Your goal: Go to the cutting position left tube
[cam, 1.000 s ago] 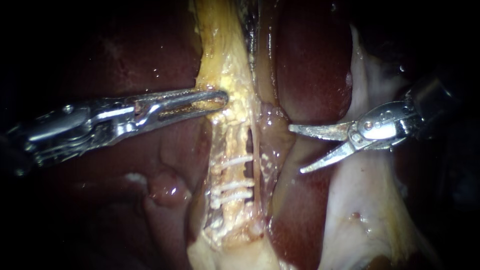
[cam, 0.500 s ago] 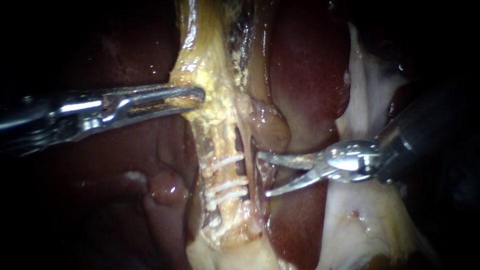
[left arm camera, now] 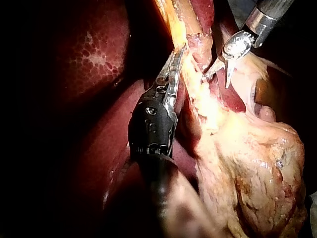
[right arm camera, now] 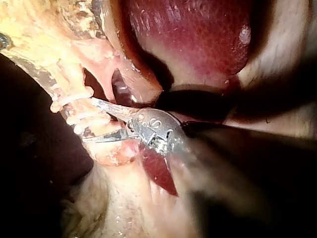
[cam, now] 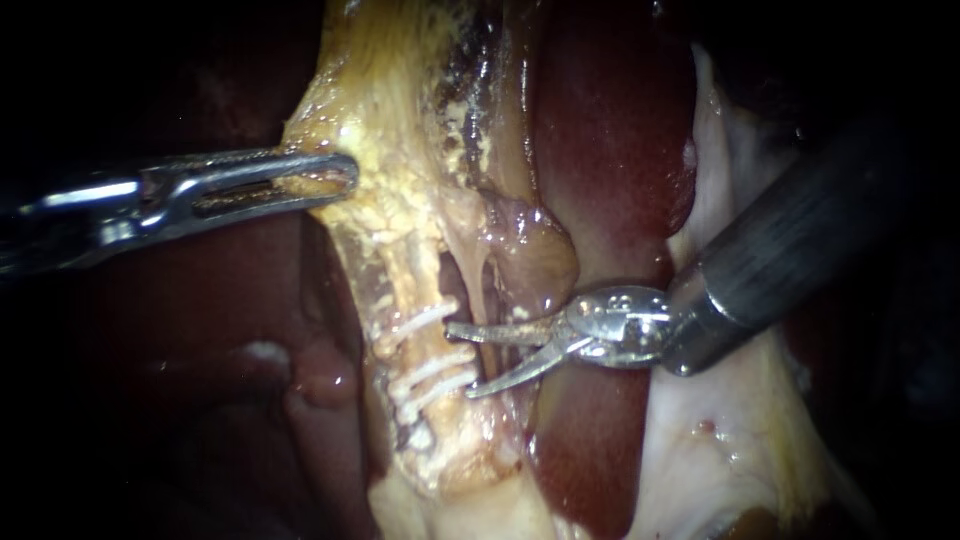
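Liver (cam: 610, 130) behind: right instrument (cam: 458, 360) jaws open beside left tube (cam: 408, 305); left instrument (cam: 340, 178) grips yellow tissue (cam: 390, 130).

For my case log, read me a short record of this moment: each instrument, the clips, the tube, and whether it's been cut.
left instrument: shut on the yellow tissue above the clips
right instrument: blades open, tips at the left tube
left tube: pale, uncut
clips: three, white, across the left tube; one above, two close together below
liver: dark red, behind the tube
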You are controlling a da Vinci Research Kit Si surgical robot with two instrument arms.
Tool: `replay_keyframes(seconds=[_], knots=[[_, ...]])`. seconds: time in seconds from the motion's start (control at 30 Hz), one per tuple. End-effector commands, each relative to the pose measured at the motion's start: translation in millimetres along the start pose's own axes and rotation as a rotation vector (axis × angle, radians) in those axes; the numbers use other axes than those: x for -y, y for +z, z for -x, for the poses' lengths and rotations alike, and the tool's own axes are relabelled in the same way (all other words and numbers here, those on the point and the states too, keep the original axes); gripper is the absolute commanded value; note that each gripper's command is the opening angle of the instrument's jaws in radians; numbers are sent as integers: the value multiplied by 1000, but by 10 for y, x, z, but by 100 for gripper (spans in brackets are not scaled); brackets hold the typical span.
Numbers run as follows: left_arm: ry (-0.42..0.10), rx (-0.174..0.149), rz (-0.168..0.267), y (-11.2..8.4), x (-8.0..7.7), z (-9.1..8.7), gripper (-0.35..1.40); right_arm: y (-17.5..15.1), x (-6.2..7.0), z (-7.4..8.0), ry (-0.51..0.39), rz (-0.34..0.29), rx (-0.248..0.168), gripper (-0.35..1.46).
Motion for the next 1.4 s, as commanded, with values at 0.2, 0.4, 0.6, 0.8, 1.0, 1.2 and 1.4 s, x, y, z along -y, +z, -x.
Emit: replay_keyframes(seconds=[0.2, 0.4, 0.6, 0.8, 1.0, 1.2, 1.4], knots=[[-1, 3, 4, -3, 7, 2, -35, 1, -11, 0, 7, 2, 5, 140], [4, 6, 6, -4, 11, 3, -35, 9, -21, -5, 17, -28, 12, 138], [4, 6, 6, -5, 11, 3, -35, 20, -29, -9, 18, -69, 25, 138], [4, 6, 5, -5, 11, 3, -35, 25, -27, -7, 10, -117, 45, 136], [4, 6, 5, -4, 8, 3, -35, 29, -19, -8, -9, -179, 50, 130], [4, 6, 5, -2, 3, 2, -35, 38, -22, -17, -5, -224, 27, 124], [6, 6, 5, 1, 0, 0, -35, 47, -29, -23, 0, -238, -5, 124]])
